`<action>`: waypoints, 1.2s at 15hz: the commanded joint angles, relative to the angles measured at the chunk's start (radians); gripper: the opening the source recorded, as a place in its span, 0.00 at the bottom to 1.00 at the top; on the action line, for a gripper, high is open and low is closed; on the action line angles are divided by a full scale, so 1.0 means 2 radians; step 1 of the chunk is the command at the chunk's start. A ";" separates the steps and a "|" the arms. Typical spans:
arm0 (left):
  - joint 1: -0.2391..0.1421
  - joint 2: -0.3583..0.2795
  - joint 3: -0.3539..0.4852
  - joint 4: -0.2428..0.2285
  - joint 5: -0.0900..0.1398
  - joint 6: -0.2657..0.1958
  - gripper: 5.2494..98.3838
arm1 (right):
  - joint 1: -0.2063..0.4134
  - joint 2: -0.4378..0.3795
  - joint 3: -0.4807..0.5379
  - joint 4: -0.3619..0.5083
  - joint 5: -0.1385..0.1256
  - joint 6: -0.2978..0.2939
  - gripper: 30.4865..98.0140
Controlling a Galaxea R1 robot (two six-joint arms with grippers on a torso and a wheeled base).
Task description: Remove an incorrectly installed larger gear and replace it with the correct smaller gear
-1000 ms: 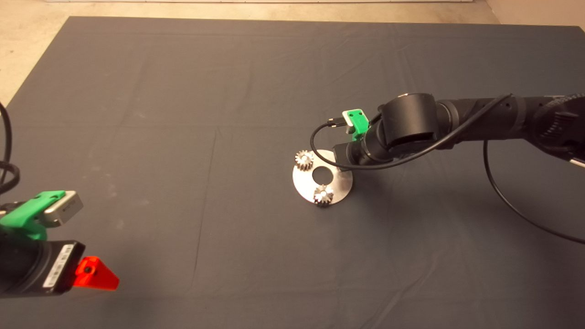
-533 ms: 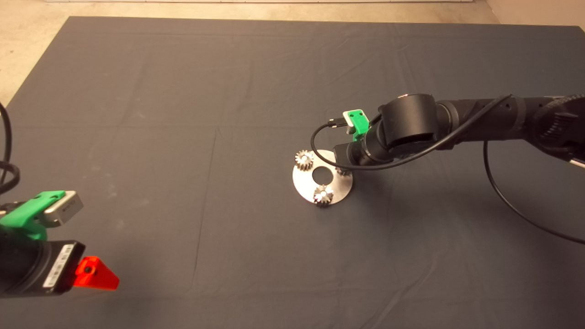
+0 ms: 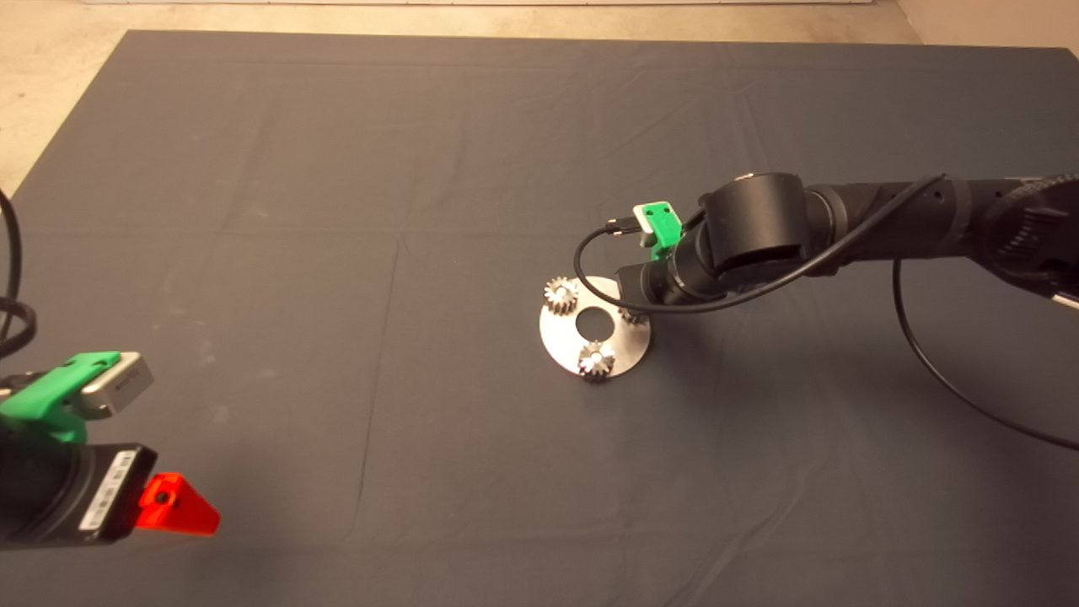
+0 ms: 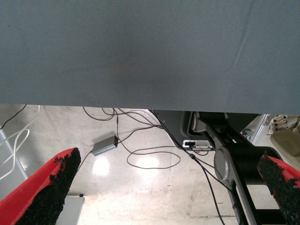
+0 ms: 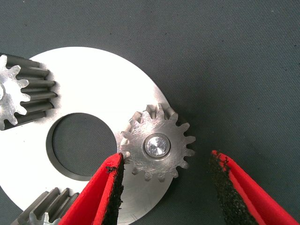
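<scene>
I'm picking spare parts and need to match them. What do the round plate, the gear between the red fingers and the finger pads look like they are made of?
The round plate looks like bright brushed metal, likely steel or aluminium: pale sheen, clean-cut hole. The smaller gear looks like machined grey steel, seated on a shiny pin. The finger pads look like rough black foam or rubber, crumbly at the edges, on red plastic.

The right arm reaches in from the right edge, its wrist bent downward over the middle of the tabletop. The right pincer (image 5: 164,192) points straight down, its two red fingers (image 5: 101,199) spread apart. The left pincer (image 3: 173,504) waits low at the lower left edge, fingers spread wide, gripping nothing.
</scene>
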 commanded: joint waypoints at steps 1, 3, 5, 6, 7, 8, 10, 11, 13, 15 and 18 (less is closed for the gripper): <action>0.000 -0.011 -0.004 0.003 0.067 -0.001 1.00 | 0.031 -0.002 0.021 -0.004 -0.066 0.004 0.27; -0.001 -0.022 -0.013 0.009 0.067 0.006 1.00 | 0.065 -0.003 0.040 0.009 -0.066 0.008 0.27; -0.004 -0.024 -0.017 0.009 0.067 0.012 1.00 | 0.105 -0.003 0.052 0.038 -0.066 0.018 0.27; -0.005 -0.024 -0.017 0.009 0.067 0.013 1.00 | 0.126 -0.004 0.064 0.050 -0.066 0.025 0.27; -0.005 -0.024 -0.016 0.009 0.067 0.013 1.00 | 0.150 -0.008 0.080 0.061 -0.066 0.038 0.27; -0.005 -0.023 -0.014 0.009 0.067 0.013 1.00 | 0.164 -0.012 0.094 0.072 -0.066 0.049 0.27; -0.005 -0.020 -0.009 0.009 0.067 0.013 1.00 | 0.179 -0.016 0.132 0.090 -0.066 0.071 0.27; -0.005 -0.019 -0.008 0.009 0.067 0.013 1.00 | 0.184 -0.018 0.148 0.097 -0.066 0.084 0.27; -0.006 -0.019 -0.002 0.008 0.067 0.012 1.00 | 0.196 -0.020 0.178 0.112 -0.066 0.115 0.27; -0.009 -0.019 0.009 0.008 0.067 0.008 1.00 | 0.211 -0.020 0.207 0.128 -0.066 0.144 0.27; -0.012 -0.019 0.024 0.008 0.067 -0.005 1.00 | 0.254 -0.020 0.242 0.164 -0.066 0.183 0.27</action>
